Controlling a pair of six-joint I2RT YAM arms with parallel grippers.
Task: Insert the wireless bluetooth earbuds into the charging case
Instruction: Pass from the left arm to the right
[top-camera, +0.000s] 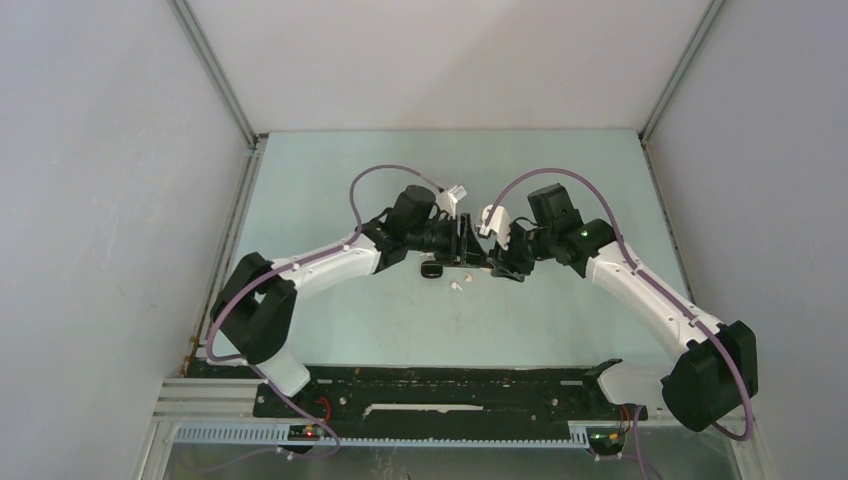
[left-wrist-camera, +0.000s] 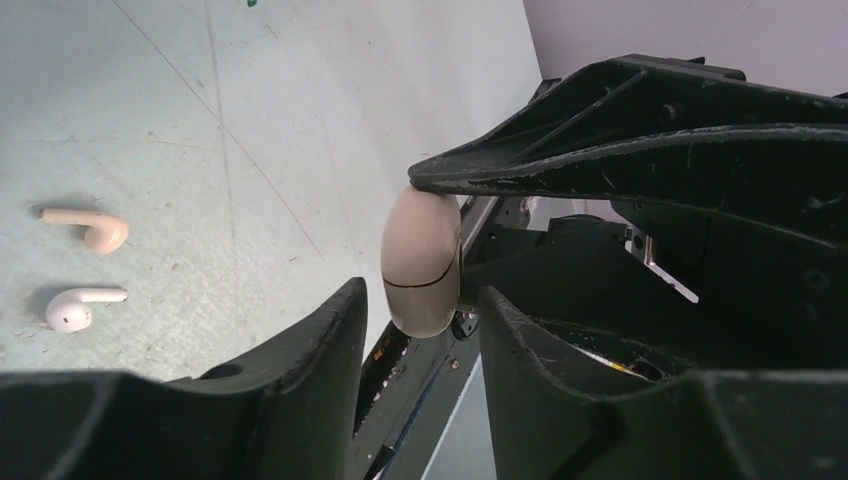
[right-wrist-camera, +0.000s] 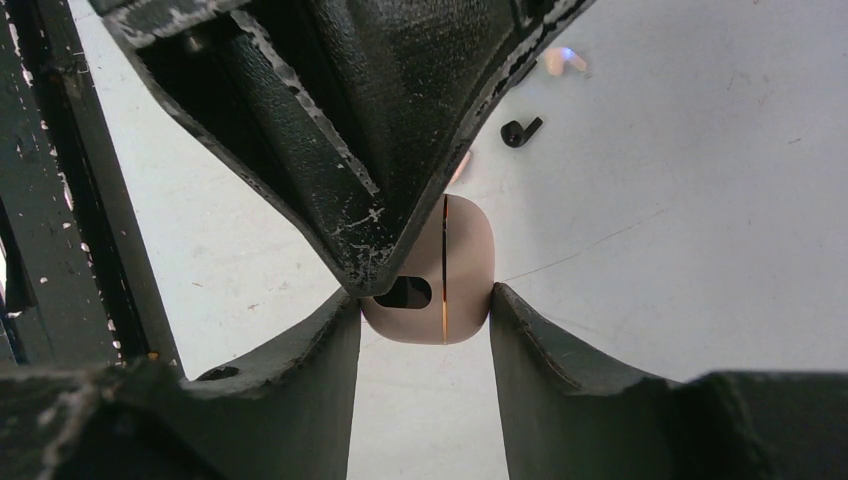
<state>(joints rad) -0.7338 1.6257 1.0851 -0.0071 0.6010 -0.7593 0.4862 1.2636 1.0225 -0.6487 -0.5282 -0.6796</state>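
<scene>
A closed pale pink charging case with a dark slot in its end sits clamped between my right gripper's fingertips, held above the table. In the left wrist view the case reaches in between my left gripper's open fingers, with a gap on each side. One left finger lies across the case's front. Two stemmed earbuds, one pinkish and one white, lie on the table; they show as white specks below the grippers. Both grippers meet mid-table, hiding the case from above.
A black earbud lies on the table beyond the case, with a blurred pale item farther off. A small black object sits beside the white earbuds. Grey walls enclose the table.
</scene>
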